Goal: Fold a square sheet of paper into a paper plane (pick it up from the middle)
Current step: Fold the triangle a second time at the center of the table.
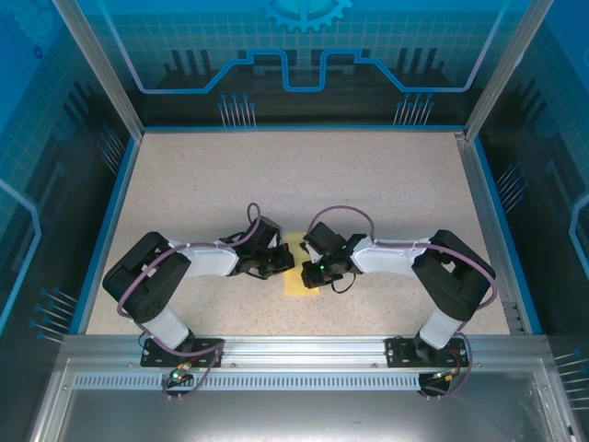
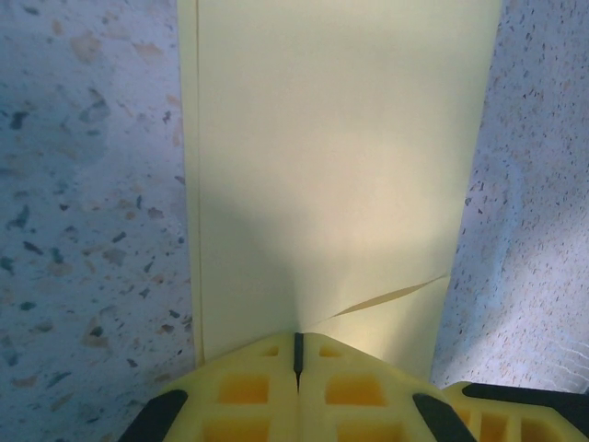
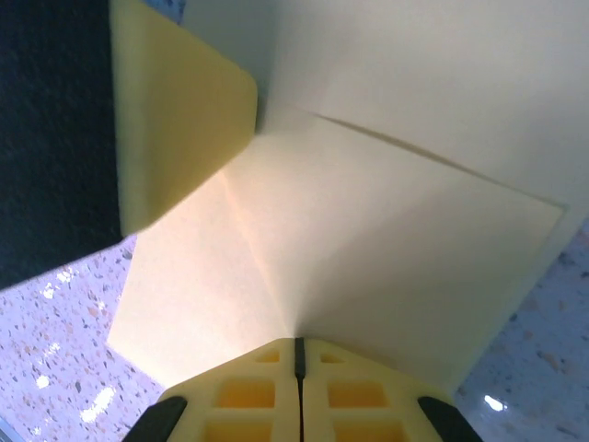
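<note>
The pale-yellow sheet of paper point(image 1: 301, 283) lies folded on the speckled table between the two gripper heads. In the left wrist view the sheet of paper point(image 2: 331, 157) runs away from me as a long folded strip with a doubled left edge. My left gripper point(image 2: 297, 348) is shut on its near edge, and a pucker runs right from the pinch. In the right wrist view the sheet of paper point(image 3: 386, 239) shows creases fanning out from my right gripper point(image 3: 298, 345), which is shut on it. From above, the left gripper point(image 1: 280, 262) and the right gripper point(image 1: 313, 267) nearly touch.
A yellow fingertip of the left gripper point(image 3: 175, 120) is at the paper's left edge in the right wrist view. The beige table point(image 1: 294, 175) stretches away behind the arms, ringed by blue rails and glass walls. A metal ledge point(image 1: 294, 354) carries both bases.
</note>
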Tool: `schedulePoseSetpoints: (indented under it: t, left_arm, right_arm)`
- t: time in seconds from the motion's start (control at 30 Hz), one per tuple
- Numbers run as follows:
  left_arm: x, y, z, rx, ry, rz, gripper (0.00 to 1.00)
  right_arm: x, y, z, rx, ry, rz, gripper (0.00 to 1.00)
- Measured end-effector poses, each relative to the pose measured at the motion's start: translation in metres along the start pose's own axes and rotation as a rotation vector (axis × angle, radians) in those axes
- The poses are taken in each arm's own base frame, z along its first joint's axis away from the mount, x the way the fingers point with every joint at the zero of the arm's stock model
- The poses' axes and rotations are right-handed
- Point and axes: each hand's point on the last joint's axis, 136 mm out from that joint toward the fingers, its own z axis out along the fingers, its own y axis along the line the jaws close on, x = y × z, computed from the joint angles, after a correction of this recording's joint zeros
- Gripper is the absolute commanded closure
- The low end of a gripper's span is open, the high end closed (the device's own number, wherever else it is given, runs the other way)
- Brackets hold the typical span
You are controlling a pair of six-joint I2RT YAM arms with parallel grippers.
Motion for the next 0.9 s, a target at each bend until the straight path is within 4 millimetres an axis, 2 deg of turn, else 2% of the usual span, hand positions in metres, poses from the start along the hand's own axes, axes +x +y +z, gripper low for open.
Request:
schedulePoseSetpoints:
  t: [0.63,0.8,0.9]
  left_arm:
    - [0.000,0.000,0.000,-0.006,0.001,-0.002,0.99]
    - [0.000,0.001,0.000,-0.009,0.001,-0.003,0.99]
    - [0.000,0.001,0.000,-0.010,0.001,-0.003,0.99]
  right_arm:
    - [0.034,-0.017,-0.013,-0.001,0.007,-0.001,0.94]
    - [0.047,-0.024,-0.026,0.036,0.038,0.000,0.93]
    - [0.039,-0.017,-0.040,0.015,-0.006,-0.014,0.92]
